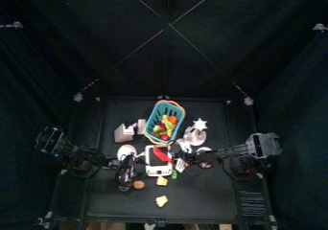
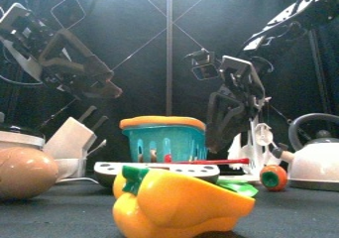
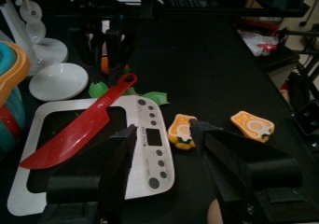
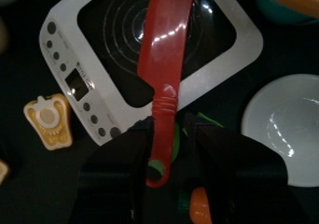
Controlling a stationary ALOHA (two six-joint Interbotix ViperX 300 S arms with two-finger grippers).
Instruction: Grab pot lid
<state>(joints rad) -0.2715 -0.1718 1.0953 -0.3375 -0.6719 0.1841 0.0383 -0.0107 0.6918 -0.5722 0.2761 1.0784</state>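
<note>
A white round piece (image 4: 293,116) lies beside the white toy stove (image 4: 75,41); I cannot tell whether it is the pot lid. It also shows in the left wrist view (image 3: 56,78). A red toy knife (image 4: 166,50) lies across the stove, its handle running back between my right gripper's jaws. My right gripper (image 4: 170,125) has its jaws close on both sides of the handle's end. My left gripper (image 3: 181,167) is open and empty above the stove's (image 3: 149,144) edge, next to the knife's blade (image 3: 62,139).
A teal basket (image 2: 163,143) with food stands at the back middle. A white kettle (image 2: 311,153) is at the right, a yellow pepper (image 2: 179,207) in front and a brown rounded thing (image 2: 24,173) at the left. Small orange toy pieces (image 3: 249,125) lie by the stove.
</note>
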